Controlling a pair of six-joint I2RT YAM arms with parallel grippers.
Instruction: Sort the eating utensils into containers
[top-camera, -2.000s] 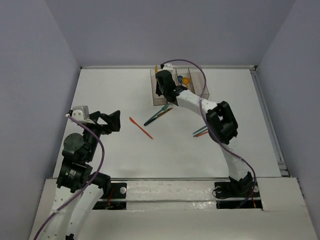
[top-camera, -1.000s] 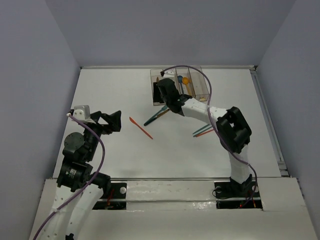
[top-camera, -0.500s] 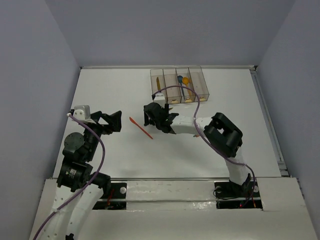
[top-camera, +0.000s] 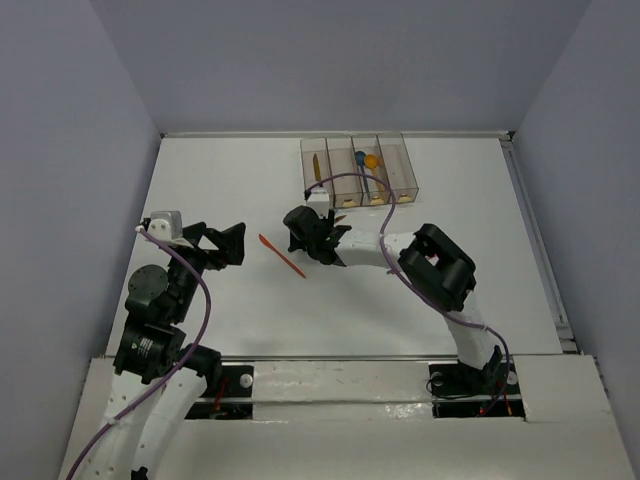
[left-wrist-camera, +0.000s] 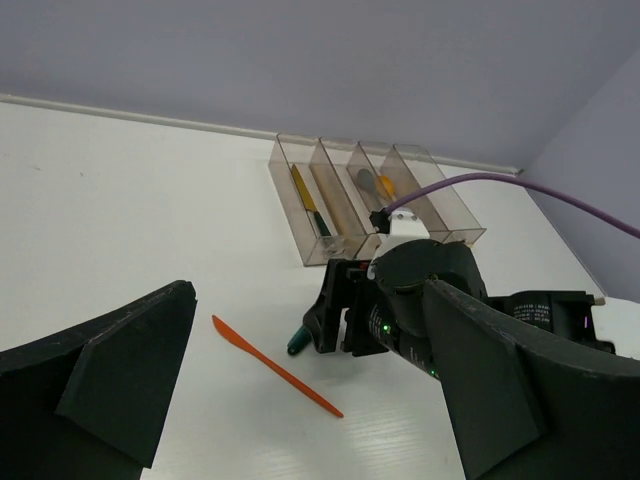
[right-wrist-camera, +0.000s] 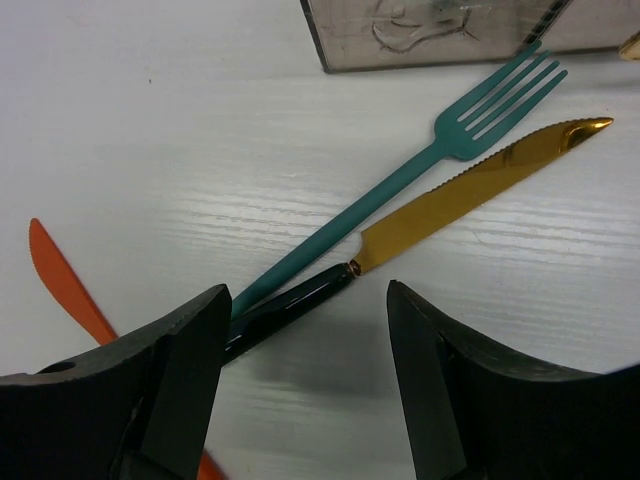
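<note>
The containers (top-camera: 396, 160) stand in a row at the back of the table, also in the left wrist view (left-wrist-camera: 428, 190); a gold utensil (top-camera: 315, 165), a blue spoon (top-camera: 360, 157) and an orange spoon (top-camera: 371, 160) lie in them. A teal fork (right-wrist-camera: 400, 180) and a gold knife with a black handle (right-wrist-camera: 470, 185) lie side by side just in front of the bins. My right gripper (right-wrist-camera: 308, 295) is open, low over their handle ends, holding nothing. An orange knife (top-camera: 282, 255) lies just left of it. My left gripper (top-camera: 225, 243) hangs open and empty.
The right arm (top-camera: 440, 270) stretches across the table's middle and hides what lies under it. Walls enclose the white table (top-camera: 220, 180) at the left, back and right.
The right gripper has left the bins and swung left and down to the table, over the fork and knife handles. The left arm has not moved.
</note>
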